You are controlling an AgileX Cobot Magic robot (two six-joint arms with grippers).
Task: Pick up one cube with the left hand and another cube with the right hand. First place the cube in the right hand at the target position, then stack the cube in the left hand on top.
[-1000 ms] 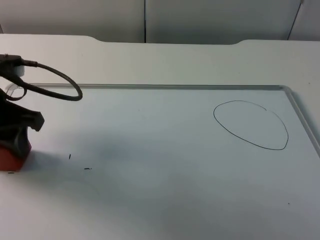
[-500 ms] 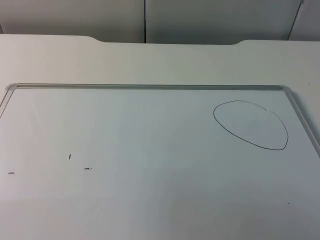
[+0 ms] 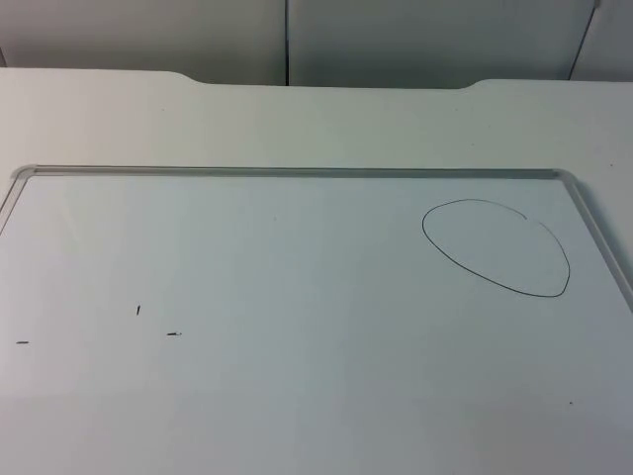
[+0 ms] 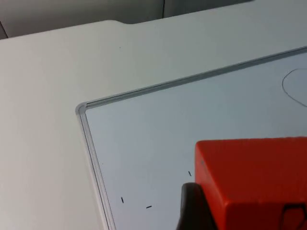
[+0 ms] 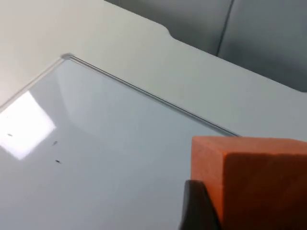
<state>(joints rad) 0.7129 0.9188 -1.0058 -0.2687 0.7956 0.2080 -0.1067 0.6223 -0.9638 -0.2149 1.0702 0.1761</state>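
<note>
My left gripper (image 4: 252, 218) is shut on a red cube (image 4: 249, 165), held in the air above the whiteboard's corner (image 4: 81, 109); one black fingertip (image 4: 192, 208) presses the cube's side. An orange cube (image 5: 254, 177) sits in my right gripper (image 5: 252, 220), which is shut on it above the board, with a black fingertip (image 5: 196, 206) against its side. The target is a hand-drawn black oval (image 3: 495, 247) on the right part of the whiteboard (image 3: 297, 171) in the top view. Part of that oval's line (image 4: 293, 90) appears in the left wrist view.
The whiteboard has a thin metal rim (image 3: 593, 228) and lies on the white table (image 3: 316, 119). A few small black marks (image 3: 138, 310) dot its left part. The grey partition wall (image 3: 396, 40) stands behind the table.
One second ago my left gripper with the red cube stood at the top view's left edge; it has since moved out of that picture. The board looks unchanged.
</note>
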